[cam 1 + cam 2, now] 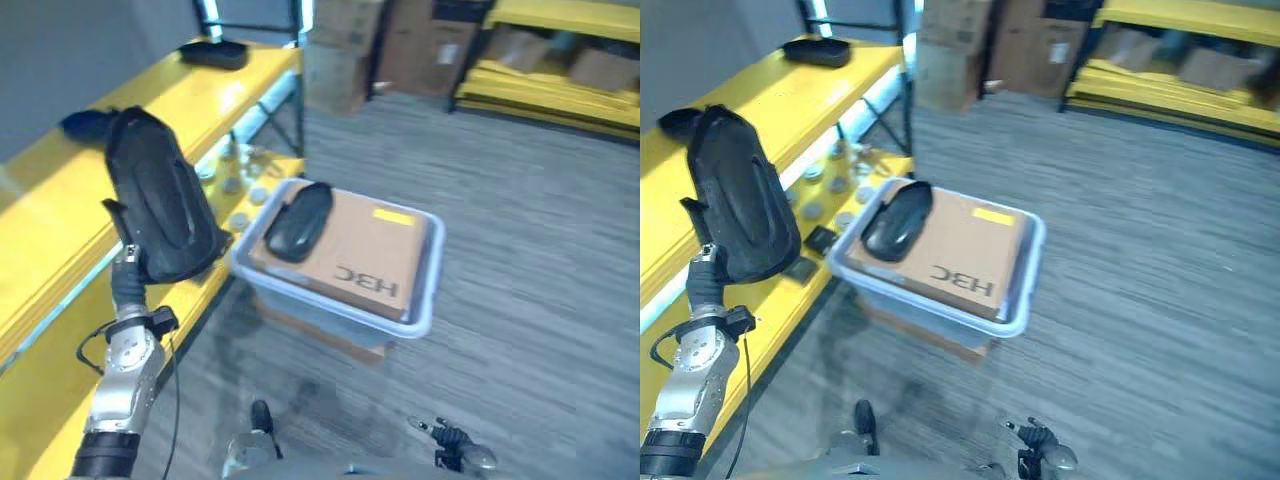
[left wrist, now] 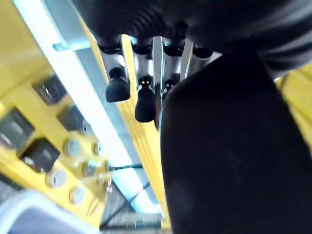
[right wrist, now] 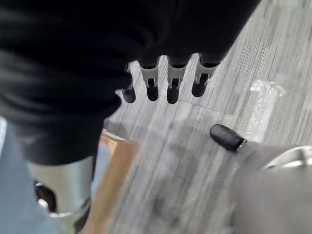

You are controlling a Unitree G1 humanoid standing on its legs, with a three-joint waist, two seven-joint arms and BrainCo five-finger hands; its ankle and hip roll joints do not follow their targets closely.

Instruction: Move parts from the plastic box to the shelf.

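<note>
Left robot hand [image 2: 146, 92] is raised beside the yellow shelf [image 1: 70, 215], carrying a large black part [image 1: 160, 195] upright; the part lies against the palm side, its bulk hiding the thumb, so I cannot tell how the fingers [image 2: 145, 102] clasp it. Right robot hand [image 3: 168, 80] hangs low over the grey floor [image 1: 520, 200], fingers relaxed and empty. Beside the shelf sits the plastic box [image 1: 425, 300], holding a cardboard carton [image 1: 360, 250] with a second black part [image 1: 298, 222] resting on its top.
</note>
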